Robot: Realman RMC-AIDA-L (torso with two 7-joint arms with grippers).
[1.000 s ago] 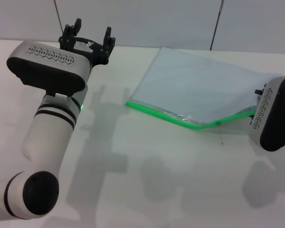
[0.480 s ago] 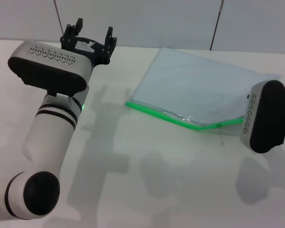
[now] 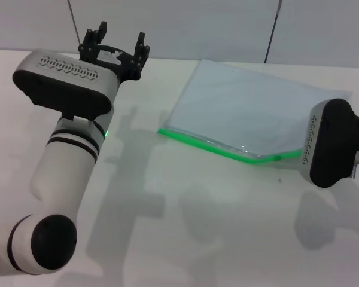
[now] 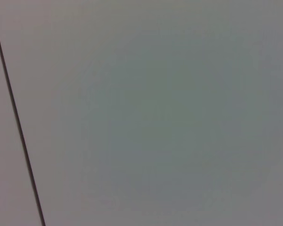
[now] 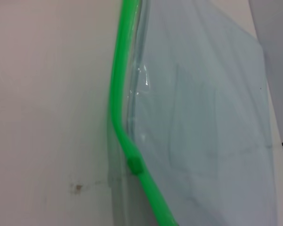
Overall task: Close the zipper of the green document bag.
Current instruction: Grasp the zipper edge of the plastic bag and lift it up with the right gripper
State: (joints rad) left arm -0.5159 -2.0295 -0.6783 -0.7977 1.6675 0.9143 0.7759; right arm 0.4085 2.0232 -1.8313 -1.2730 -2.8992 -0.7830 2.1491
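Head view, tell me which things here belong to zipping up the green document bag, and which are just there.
Part of the job:
- green document bag, flat on the table
- zipper along its near edge, slider near the bend
- right claw, at the bag's right end, hidden behind its wrist
- left claw, open, raised well left of the bag

Just there:
- white table
- grey wall panels

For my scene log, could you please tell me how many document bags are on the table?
1. The green document bag lies flat on the table, toward the robot's right, its zipper along the near edge. None looks hidden.
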